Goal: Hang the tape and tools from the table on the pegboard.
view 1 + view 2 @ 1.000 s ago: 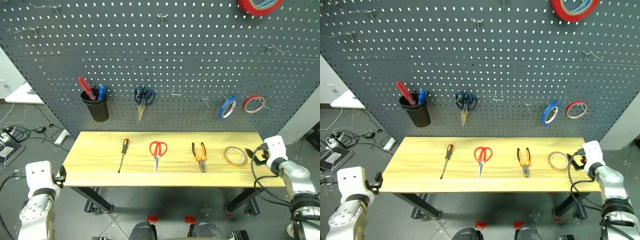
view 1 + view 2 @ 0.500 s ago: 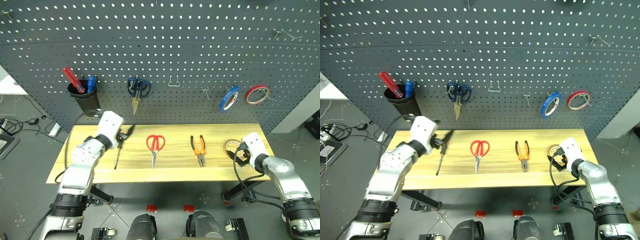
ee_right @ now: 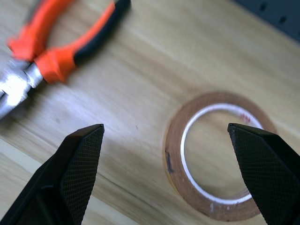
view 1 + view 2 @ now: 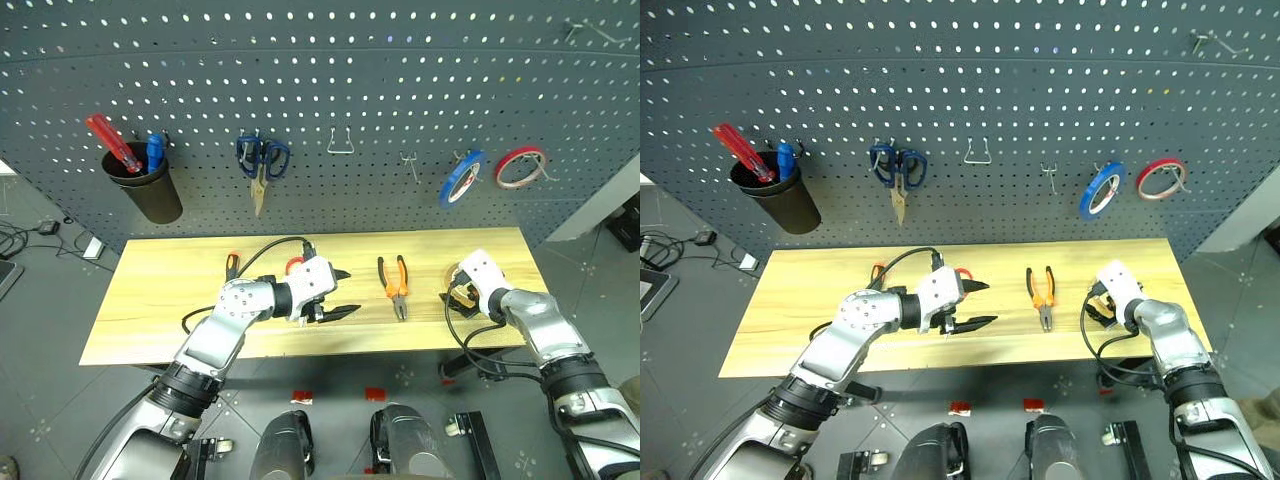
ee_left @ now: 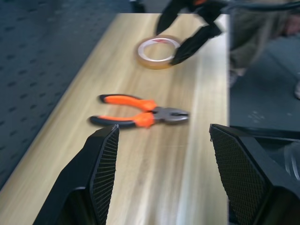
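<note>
On the light wooden table, the thin yellow-tan tape ring lies flat beneath the right gripper, spread wide and empty; 2 fingers could skid off its low rim.

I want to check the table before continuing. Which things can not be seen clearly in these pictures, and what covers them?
- red-handled scissors: head views, mostly behind the left end effector; only a red handle shows.
- screwdriver: head views, only its handle end shows past the left arm.
- tape: head views, partly covered by the right end effector.
- pliers: right wrist view, jaws cut off by the edge.
</note>
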